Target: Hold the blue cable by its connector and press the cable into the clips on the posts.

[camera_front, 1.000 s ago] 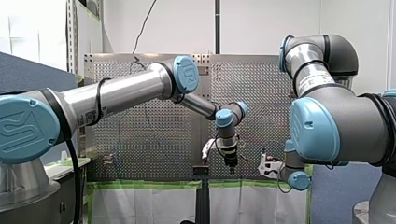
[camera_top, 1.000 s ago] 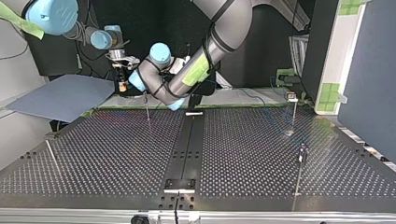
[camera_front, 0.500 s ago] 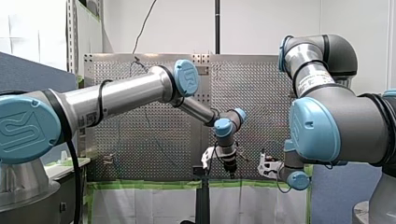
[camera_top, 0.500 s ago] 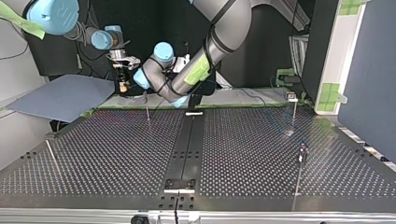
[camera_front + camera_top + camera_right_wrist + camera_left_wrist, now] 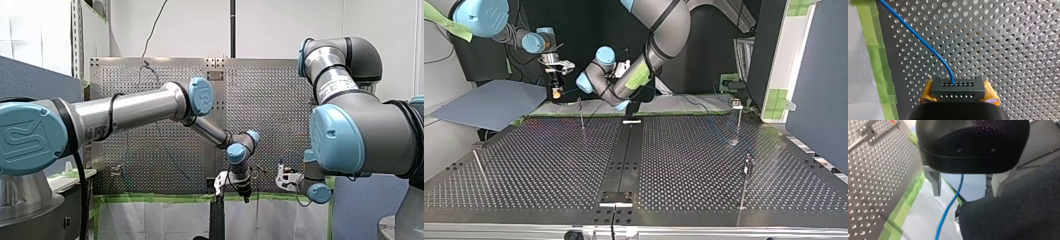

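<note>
In the right wrist view, the yellow pads [image 5: 927, 93] of my right gripper [image 5: 958, 96] are shut on a black connector [image 5: 958, 89]. The blue cable [image 5: 920, 40] leaves it across the perforated plate. In the top view that gripper [image 5: 556, 93] hangs past the table's far edge, left of a thin post [image 5: 581, 114]. My left gripper [image 5: 967, 192] is open, and the cable [image 5: 948, 211] runs loose between its fingers [image 5: 935, 183] without touching them. In the front view it [image 5: 244, 196] points down near the table's edge. More posts [image 5: 738, 117] [image 5: 745, 172] stand at the top view's right.
A blue-grey board [image 5: 494, 102] lies off the table at the top view's left. Green tape [image 5: 684, 111] lines the far edge. One slanted rod [image 5: 480, 169] stands near the left front. A dark fuzzy surface [image 5: 1013, 215] lies close beside my left gripper.
My left arm has dropped, carrying its gripper down toward the table's edge in the front view. My right arm and the connector have stayed in place.
</note>
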